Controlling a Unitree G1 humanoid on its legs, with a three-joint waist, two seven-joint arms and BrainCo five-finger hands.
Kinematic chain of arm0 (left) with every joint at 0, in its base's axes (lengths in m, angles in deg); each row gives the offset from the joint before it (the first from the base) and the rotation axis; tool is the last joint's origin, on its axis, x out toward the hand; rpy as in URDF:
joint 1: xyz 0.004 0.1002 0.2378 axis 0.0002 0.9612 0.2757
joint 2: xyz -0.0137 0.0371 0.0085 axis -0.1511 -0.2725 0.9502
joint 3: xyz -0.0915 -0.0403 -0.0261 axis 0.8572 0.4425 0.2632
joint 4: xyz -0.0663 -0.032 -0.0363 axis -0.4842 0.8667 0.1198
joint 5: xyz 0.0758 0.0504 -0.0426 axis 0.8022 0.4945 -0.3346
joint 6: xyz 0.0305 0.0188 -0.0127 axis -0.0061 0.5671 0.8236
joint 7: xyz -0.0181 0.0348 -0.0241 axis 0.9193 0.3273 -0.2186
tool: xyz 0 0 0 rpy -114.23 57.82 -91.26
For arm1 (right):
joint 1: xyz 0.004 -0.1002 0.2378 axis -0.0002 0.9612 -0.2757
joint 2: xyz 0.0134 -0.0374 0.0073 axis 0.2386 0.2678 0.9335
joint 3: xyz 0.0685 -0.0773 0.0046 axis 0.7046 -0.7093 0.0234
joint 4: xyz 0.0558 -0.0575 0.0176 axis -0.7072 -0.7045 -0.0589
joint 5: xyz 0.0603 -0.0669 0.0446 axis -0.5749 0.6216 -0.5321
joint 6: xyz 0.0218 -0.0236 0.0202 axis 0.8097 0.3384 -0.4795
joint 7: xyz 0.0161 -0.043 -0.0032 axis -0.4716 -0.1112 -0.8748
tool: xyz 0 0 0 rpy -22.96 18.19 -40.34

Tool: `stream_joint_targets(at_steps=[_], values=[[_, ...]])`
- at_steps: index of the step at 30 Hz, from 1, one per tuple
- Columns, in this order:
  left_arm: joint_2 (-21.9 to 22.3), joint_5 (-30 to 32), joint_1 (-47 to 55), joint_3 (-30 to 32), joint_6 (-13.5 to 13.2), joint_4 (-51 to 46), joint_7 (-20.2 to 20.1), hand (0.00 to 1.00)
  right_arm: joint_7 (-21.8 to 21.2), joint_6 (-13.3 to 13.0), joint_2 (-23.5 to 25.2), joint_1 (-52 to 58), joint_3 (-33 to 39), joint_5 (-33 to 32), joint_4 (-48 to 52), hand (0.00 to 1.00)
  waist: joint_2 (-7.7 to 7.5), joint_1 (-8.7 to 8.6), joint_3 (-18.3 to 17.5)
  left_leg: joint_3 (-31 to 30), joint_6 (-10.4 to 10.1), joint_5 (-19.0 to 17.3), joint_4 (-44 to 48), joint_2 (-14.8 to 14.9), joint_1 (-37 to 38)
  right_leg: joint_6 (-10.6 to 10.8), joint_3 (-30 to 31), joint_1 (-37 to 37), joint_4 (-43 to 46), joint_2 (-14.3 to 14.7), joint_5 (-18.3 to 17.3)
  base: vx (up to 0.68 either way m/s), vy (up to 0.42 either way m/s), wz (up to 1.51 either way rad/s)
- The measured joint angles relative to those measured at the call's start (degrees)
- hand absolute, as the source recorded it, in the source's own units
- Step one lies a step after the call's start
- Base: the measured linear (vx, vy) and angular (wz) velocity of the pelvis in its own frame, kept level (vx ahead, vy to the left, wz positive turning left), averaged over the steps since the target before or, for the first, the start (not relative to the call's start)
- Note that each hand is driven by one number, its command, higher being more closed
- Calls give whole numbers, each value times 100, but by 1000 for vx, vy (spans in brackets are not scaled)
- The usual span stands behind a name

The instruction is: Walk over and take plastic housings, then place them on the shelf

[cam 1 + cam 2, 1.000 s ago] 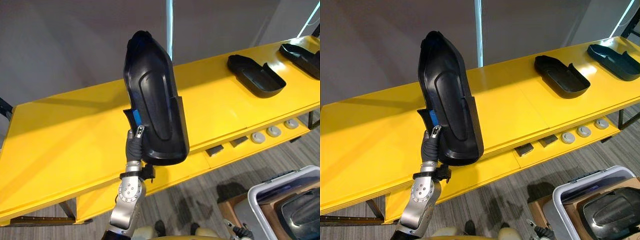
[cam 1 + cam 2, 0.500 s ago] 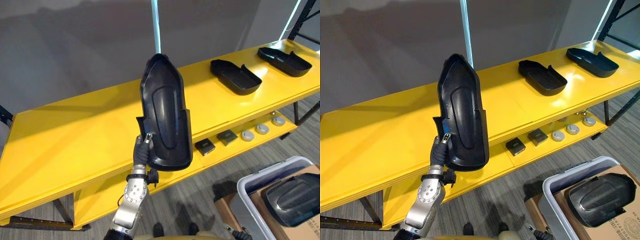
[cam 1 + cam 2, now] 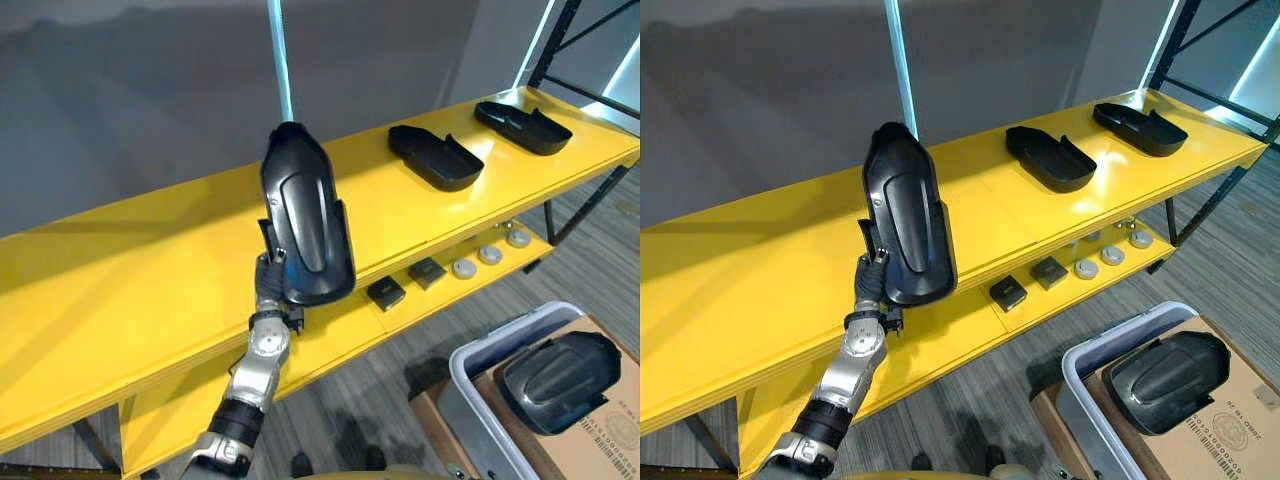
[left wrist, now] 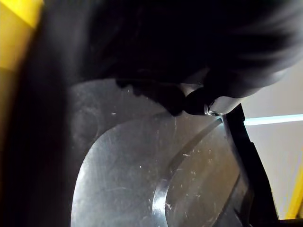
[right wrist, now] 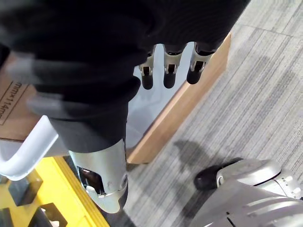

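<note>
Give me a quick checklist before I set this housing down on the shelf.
1. Grip: ok. The left hand is shut on the housing at its lower edge.
2. Housing pose: not ok for release. It is tilted back above the shelf.
3. Landing spot: ok. The shelf is bare around the housing.
4. Clearance from the placed housings: ok. Both lie well to the right.
5. Right hand: ok. It is open and holds nothing.
</note>
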Motion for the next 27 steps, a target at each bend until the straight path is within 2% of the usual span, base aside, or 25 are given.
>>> stream_joint_targets(at_steps=[5,6,9,12,27], values=[[-72,-299,-447,357,12,446,108,100,-3,-7,9,-171,-7,0,11,0,-10,-39,133,0,-2,-1,1,40,-11,0,-5,-5,3,38,-1,33,-11,-5],[-83,-354,-522,411,12,537,113,0,-3,-7,9,-171,-7,0,11,0,-9,-45,142,0,-3,-1,1,46,-12,-1,-6,-10,3,43,-2,-38,-21,0],[-165,-514,-758,625,12,766,223,0,-2,-7,8,-197,-25,0,12,0,21,-147,188,8,-11,-2,0,72,-80,-26,-17,-133,42,57,-15,-68,-20,-3],[-219,-623,-912,654,13,777,250,0,1,-6,8,-170,-174,-3,12,0,13,-158,303,20,-49,-22,-3,83,-122,-47,-14,-206,93,65,-34,-53,-6,-2],[-223,-624,-1187,872,7,823,339,0,-1,-22,50,-256,-169,-12,17,0,-25,-169,348,-16,-18,6,-1,81,-186,-49,-95,-207,92,50,-32,18,4,2]])
